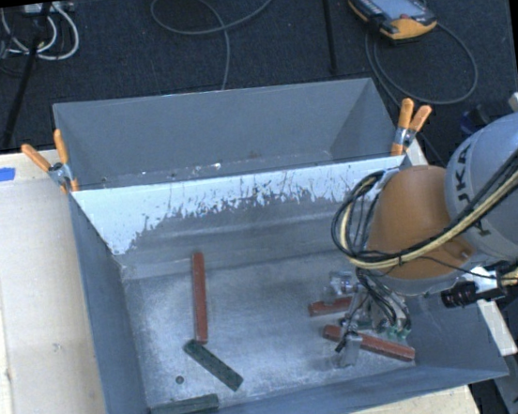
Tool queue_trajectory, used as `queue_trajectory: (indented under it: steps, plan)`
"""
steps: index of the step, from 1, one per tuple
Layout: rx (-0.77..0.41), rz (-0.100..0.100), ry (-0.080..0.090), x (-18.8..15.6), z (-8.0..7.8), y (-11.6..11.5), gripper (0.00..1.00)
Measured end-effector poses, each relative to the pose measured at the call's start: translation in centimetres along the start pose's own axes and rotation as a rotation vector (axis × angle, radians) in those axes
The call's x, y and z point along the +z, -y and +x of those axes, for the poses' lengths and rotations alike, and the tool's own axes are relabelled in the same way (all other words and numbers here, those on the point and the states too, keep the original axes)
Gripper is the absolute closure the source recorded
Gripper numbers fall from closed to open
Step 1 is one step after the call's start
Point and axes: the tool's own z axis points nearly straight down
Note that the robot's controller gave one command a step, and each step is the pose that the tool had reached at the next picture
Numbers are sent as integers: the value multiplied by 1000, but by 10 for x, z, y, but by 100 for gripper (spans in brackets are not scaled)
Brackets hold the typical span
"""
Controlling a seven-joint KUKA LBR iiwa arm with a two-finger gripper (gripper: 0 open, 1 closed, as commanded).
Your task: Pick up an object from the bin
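Hanging low in the bin's right front corner, the gripper is among 2 red sticks, a rear stick and a front stick, so grasping looks in hand, though I cannot tell whether its jaws are apart or together. Next it must close on 1 stick without snagging the other or the wall; a long red stick and 2 dark bars lie well apart, leftward.

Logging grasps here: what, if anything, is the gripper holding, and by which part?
Cannot be told: the gripper sits over two reddish-brown sticks at the right of the bin, hiding any hold.
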Motion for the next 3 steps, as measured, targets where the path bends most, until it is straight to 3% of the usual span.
queue_trajectory:
  steps: [1, 2, 3]
  plan:
    - [46, 2, 9, 21, -17, 42, 100]
    - [46, 2, 9, 21, -17, 42, 100]
    - [60, 1, -1, -107, 7, 55, 100]
